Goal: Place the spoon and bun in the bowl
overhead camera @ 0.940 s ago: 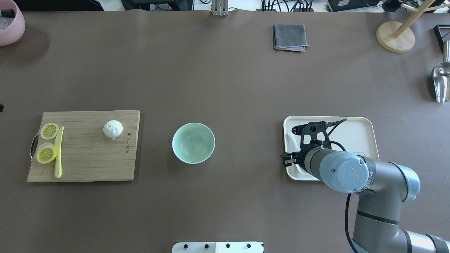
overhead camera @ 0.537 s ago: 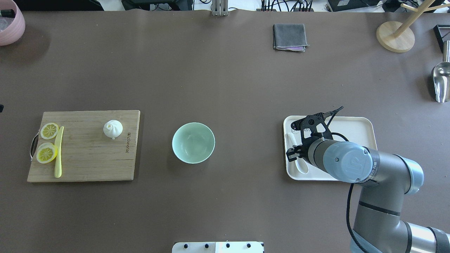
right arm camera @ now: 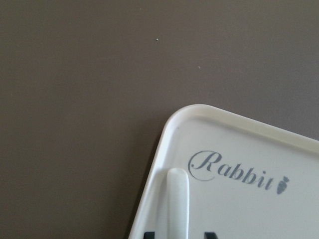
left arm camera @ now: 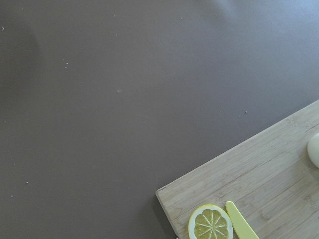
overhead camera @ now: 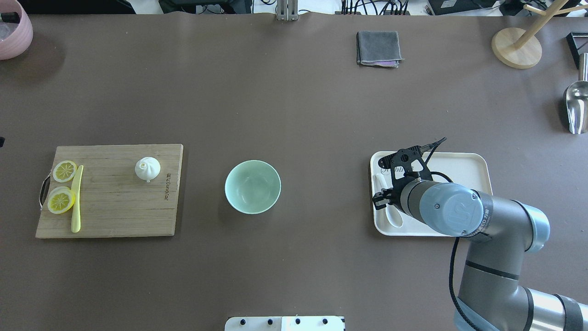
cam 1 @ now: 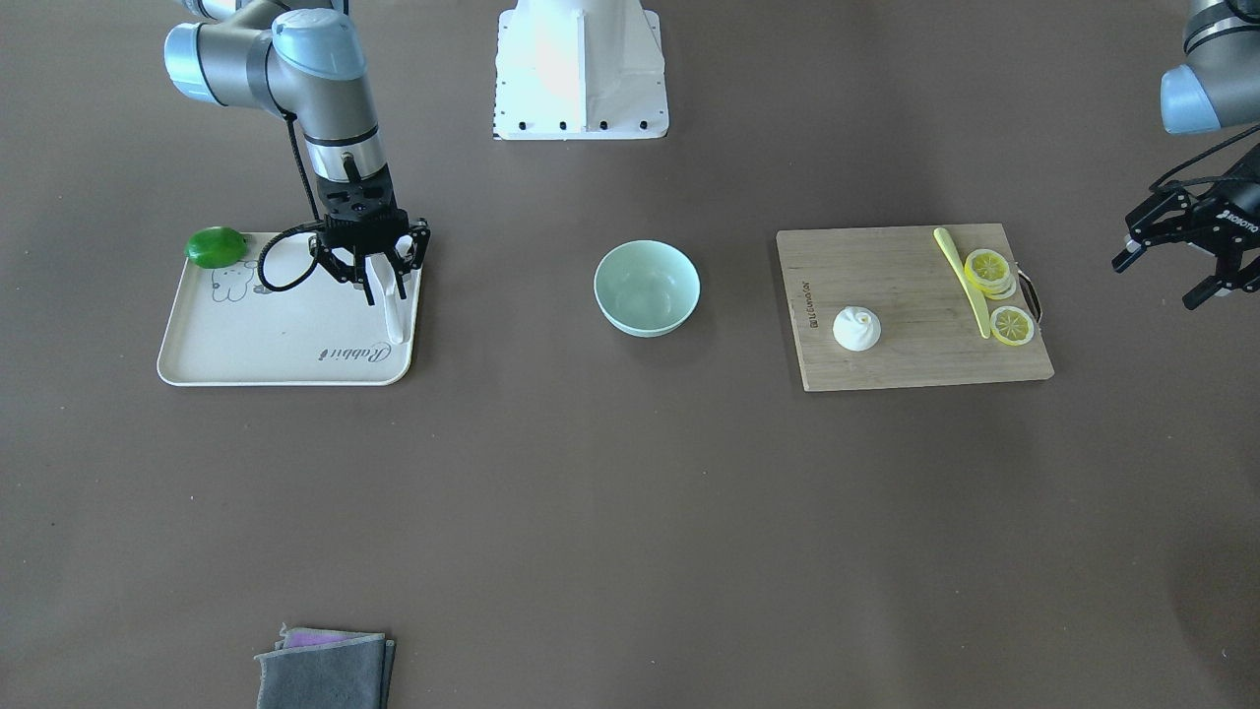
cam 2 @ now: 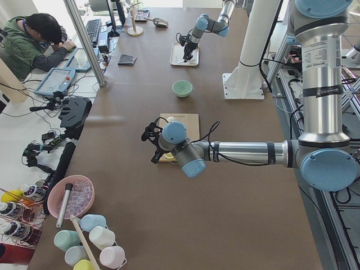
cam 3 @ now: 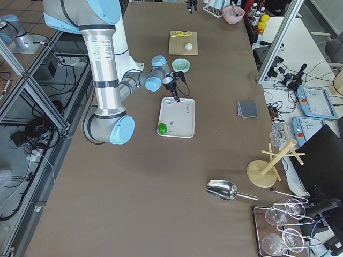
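The white spoon (overhead camera: 394, 216) lies along the left edge of the cream tray (overhead camera: 464, 161). My right gripper (overhead camera: 382, 199) is low over it, open, with one finger on each side of the handle. In the front-facing view the spoon (cam 1: 395, 313) sticks out below the gripper (cam 1: 384, 284). In the right wrist view the handle (right arm camera: 178, 199) runs between the fingertips (right arm camera: 210, 235). The white bun (overhead camera: 147, 169) sits on the wooden cutting board (overhead camera: 115, 211). The mint-green bowl (overhead camera: 252, 186) stands empty between board and tray. My left gripper (cam 1: 1166, 268) hovers open and empty beyond the board's outer end.
Three lemon slices (overhead camera: 61, 201) and a yellow utensil (overhead camera: 76, 197) lie at the board's left end. A green object (cam 1: 217, 246) sits on the tray. A grey cloth (overhead camera: 378, 48), a wooden stand (overhead camera: 517, 46), a metal scoop (overhead camera: 576, 108) and a pink bowl (overhead camera: 14, 27) are at the table's edges.
My right gripper has moved from the tray's near left corner a little farther along the spoon, onto its handle. Nothing else has moved.
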You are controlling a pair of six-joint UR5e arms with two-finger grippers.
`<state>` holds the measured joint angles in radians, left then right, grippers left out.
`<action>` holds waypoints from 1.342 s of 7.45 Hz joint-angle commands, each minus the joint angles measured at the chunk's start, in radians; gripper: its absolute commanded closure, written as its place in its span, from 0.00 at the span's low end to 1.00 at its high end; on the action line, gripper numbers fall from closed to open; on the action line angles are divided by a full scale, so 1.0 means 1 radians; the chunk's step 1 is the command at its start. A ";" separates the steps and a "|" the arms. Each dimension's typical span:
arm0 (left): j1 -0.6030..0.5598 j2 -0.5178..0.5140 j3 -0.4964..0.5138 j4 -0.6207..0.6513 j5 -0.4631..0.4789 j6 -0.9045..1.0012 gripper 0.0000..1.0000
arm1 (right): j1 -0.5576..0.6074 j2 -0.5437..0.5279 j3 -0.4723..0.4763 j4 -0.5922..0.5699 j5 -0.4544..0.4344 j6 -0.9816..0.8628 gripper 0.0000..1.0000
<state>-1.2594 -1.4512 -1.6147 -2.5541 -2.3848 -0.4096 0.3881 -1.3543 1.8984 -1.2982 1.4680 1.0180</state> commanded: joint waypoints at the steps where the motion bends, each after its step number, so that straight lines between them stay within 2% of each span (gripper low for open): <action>1: 0.000 0.000 -0.001 0.000 0.001 0.000 0.02 | -0.006 0.006 -0.013 0.000 0.000 0.042 0.57; 2: 0.000 0.000 -0.001 0.000 -0.001 0.000 0.02 | -0.006 0.006 -0.013 0.000 0.000 0.042 0.59; 3: 0.000 0.000 0.001 0.000 -0.001 0.000 0.02 | -0.006 0.007 -0.013 0.000 0.000 0.044 0.70; 4: 0.000 0.000 0.001 0.000 -0.001 0.000 0.02 | -0.006 0.006 -0.013 0.000 0.000 0.042 0.76; 10: 0.000 -0.001 0.001 0.000 0.001 0.000 0.02 | -0.006 0.006 -0.018 0.000 0.000 0.042 0.74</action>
<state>-1.2594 -1.4514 -1.6130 -2.5541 -2.3838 -0.4096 0.3820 -1.3484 1.8818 -1.2978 1.4680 1.0600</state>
